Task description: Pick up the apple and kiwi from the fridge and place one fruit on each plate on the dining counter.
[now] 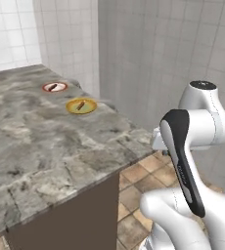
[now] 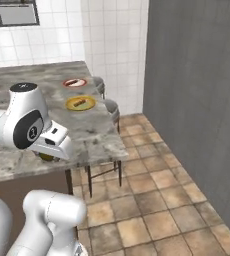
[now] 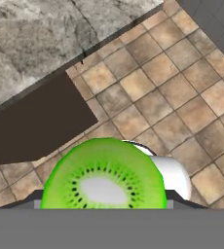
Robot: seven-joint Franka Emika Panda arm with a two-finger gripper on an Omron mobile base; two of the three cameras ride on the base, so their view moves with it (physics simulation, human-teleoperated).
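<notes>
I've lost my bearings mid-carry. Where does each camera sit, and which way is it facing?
Left base view: behind the arm on its left, facing the dining counter, the yellow plate and the red-rimmed plate; white arm at lower right.
Right base view: behind on the right, looking over the counter end, stools and tiled floor; arm at lower left.
Hand view: looks down along the gripper past the kiwi to the floor and counter edge.
Both base views share the counter and plates.

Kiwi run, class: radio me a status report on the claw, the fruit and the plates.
Claw shut on kiwi, over floor beside dining counter. Yellow plate and red-rimmed plate both without fruit. Nothing between claw and plates.
</notes>
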